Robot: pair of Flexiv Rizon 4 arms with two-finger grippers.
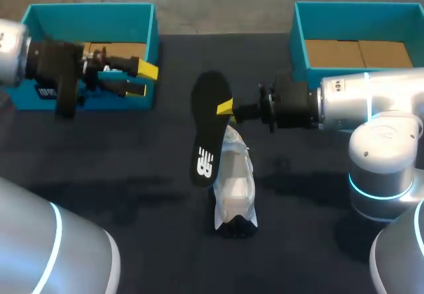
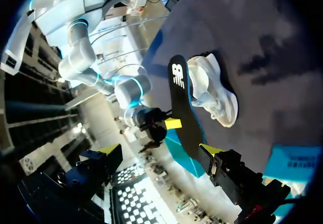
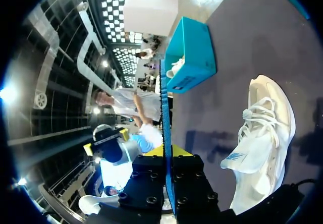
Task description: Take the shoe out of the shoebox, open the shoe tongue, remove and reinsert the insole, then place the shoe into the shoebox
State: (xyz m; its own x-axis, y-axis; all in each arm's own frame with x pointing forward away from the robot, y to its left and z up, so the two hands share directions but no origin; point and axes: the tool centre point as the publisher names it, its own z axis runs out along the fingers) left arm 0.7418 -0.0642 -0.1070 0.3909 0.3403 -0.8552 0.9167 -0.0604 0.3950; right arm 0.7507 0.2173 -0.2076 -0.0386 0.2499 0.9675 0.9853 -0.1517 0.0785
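You have two white shoes [image 1: 235, 181] with white laces, and one lies out on the dark table [image 1: 132, 168] near the middle, between two blue boxes, the left box [image 1: 93, 16] and the right box [image 1: 358, 17]. There is one black insole [image 1: 209, 128] with a white mark on it, held up roughly flat just beside the shoe. Your right gripper [image 1: 226, 106] has both fingers pressed on the insole, one on each side, while your left gripper [image 1: 143, 80] has its fingers wide apart with nothing in them, by the front of the left box.
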